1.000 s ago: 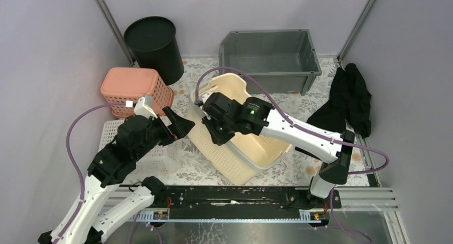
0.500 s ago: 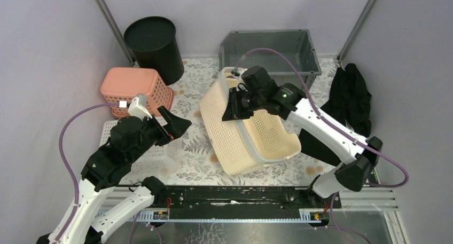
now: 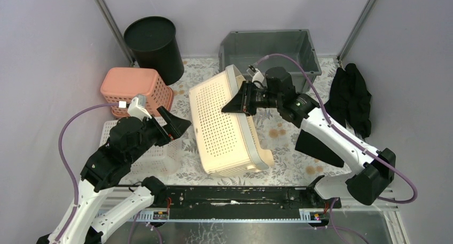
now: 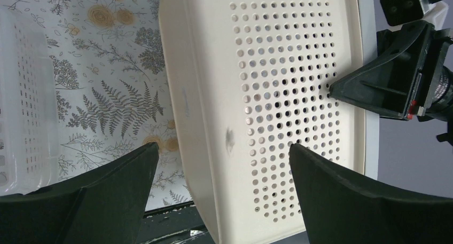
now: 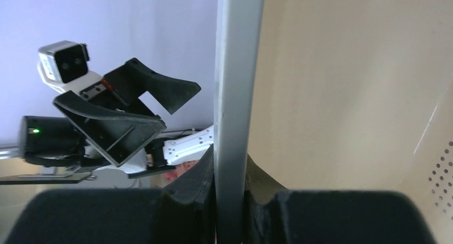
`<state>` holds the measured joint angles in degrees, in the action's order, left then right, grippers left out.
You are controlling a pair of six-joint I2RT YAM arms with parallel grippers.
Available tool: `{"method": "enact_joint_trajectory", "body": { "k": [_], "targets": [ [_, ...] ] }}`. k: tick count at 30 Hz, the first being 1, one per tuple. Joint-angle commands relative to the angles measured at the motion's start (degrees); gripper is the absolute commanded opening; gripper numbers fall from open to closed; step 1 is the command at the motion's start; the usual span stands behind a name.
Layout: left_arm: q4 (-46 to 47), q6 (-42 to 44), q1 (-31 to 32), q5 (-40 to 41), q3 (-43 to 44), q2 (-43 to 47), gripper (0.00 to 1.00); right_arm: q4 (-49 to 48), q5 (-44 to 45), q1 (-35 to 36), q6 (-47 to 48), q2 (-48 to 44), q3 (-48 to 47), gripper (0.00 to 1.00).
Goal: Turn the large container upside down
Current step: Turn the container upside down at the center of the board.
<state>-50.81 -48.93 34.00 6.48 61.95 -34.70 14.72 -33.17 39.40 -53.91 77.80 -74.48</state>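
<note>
The large container (image 3: 219,121), a cream perforated basket, stands tipped on its long rim in the middle of the table, with its holed long side wall facing up and left. My right gripper (image 3: 239,102) is shut on the raised rim near the far corner. In the right wrist view the grey rim edge (image 5: 232,94) runs between the pinched fingers (image 5: 231,164), with the smooth inner wall (image 5: 347,94) to the right. My left gripper (image 3: 179,127) hovers open just left of the container, touching nothing. In the left wrist view its jaws (image 4: 223,148) frame the container's holed long side wall.
A black bin (image 3: 154,45) and a grey tote (image 3: 270,57) stand at the back. A pink basket (image 3: 133,89) lies upside down at the left, with a white basket (image 3: 144,153) in front of it. A black cloth (image 3: 350,97) lies at the right wall.
My right gripper has swung up and to the back right with the rim, rolling the container from open side up onto its edge. The left arm has barely moved.
</note>
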Motion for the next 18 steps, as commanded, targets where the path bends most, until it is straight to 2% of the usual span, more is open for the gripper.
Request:
{"method": "enact_joint_trajectory", "body": {
  "k": [1, 8, 14, 18],
  "targets": [
    [-0.3, 0.7, -0.2, 1.0, 0.7, 0.3, 1.0, -23.3, -8.1, -2.5, -11.1, -5.8, 4.7, 0.0],
    [-0.2, 1.1, -0.2, 0.9, 0.6, -0.5, 1.0, -43.1, -10.3, -5.5, -22.1, -7.9, 15.8, 0.0],
    [0.6, 1.1, -0.2, 0.5, 0.2, -1.2, 1.0, -61.9, -9.5, -8.0, -31.4, -9.0, 24.4, 0.0],
    [1.1, 1.1, -0.2, 0.2, -0.3, -1.5, 1.0, -70.8, -8.5, -9.1, -35.8, -8.8, 29.2, 0.0]
  ]
}}
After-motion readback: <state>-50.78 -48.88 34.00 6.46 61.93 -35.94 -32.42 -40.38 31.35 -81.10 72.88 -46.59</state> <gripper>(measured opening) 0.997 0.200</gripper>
